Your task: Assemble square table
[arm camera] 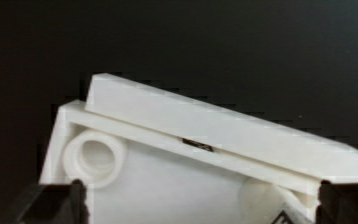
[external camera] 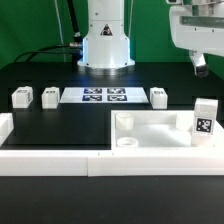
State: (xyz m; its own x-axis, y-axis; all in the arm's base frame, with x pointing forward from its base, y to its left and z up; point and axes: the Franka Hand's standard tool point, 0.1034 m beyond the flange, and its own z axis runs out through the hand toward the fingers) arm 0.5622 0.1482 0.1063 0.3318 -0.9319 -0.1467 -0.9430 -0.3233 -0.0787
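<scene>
Above the square slab (external camera: 153,130), the pincer (external camera: 200,69) is seen spread and empty, and the slab could be pushed askew if the pincer is lowered off-centre.

The black table (external camera: 60,125) bears a far row — 2 legs (external camera: 22,97) at the exterior view's left, the marker board (external camera: 107,96), 1 leg (external camera: 158,97) at its right — and, nearer, the square slab (external camera: 150,128) beside the border wall (external camera: 50,160).

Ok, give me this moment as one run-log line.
gripper: open, empty, over slab corner | legs: three beside marker board, fourth leg upright at slab's exterior-view right end | socket in wrist view: empty
</scene>
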